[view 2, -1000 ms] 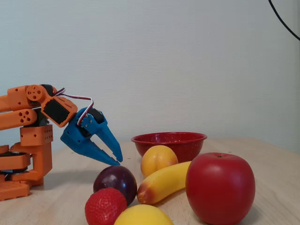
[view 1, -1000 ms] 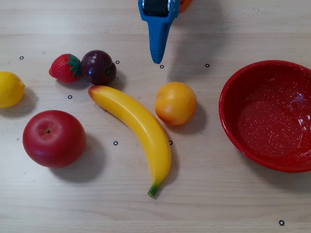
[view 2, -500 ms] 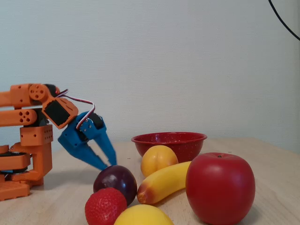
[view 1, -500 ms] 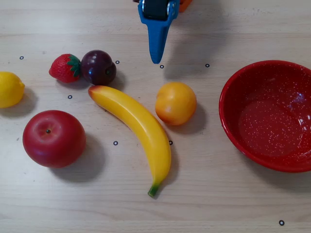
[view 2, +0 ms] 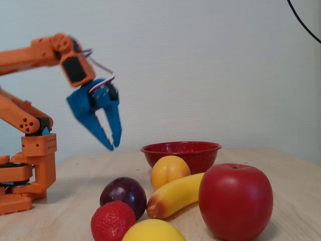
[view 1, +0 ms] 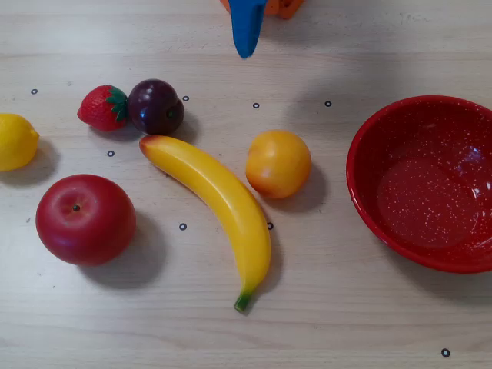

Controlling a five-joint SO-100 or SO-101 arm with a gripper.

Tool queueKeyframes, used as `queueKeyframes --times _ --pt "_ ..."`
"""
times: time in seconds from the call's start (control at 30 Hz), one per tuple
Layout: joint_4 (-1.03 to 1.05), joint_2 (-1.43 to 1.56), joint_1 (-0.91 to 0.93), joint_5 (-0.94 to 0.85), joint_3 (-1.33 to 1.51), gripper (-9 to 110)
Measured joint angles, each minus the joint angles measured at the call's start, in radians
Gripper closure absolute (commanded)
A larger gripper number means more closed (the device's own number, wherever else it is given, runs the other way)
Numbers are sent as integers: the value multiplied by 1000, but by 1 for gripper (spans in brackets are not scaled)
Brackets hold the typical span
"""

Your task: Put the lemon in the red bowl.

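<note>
The lemon (view 1: pixel 15 141) is a small yellow oval at the table's far left edge in the overhead view; in the fixed view it (view 2: pixel 153 231) lies at the bottom front, partly cut off. The red bowl (view 1: pixel 369 200) with white speckles stands empty at the right; in the fixed view it (view 2: pixel 200 149) is behind the fruits. My blue gripper (view 2: pixel 114 146) hangs in the air above the table, pointing down, its jaws a narrow gap apart and empty. In the overhead view only one blue fingertip (view 1: pixel 246 46) shows at the top edge, far from the lemon.
Between the lemon and the bowl lie a red apple (view 1: pixel 84 219), a strawberry (view 1: pixel 102 108), a dark plum (view 1: pixel 154 107), a long banana (view 1: pixel 219 204) and an orange-yellow round fruit (view 1: pixel 277 164). The orange arm base (view 2: pixel 30 165) stands at the left of the fixed view.
</note>
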Motion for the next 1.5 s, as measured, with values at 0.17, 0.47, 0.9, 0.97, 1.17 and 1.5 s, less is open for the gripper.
queueKeyframes --times 0.17,0.47,0.9,0.97,1.17,1.5 --pt "101 -198 -74 43 -224 101" --pt "173 -440 -178 206 -517 101" --pt "402 -873 -385 420 -1086 101" --pt "426 -945 -420 446 -1192 101" --pt "437 -1086 -525 543 -1368 101" --pt "448 -1250 -673 686 -1568 101"
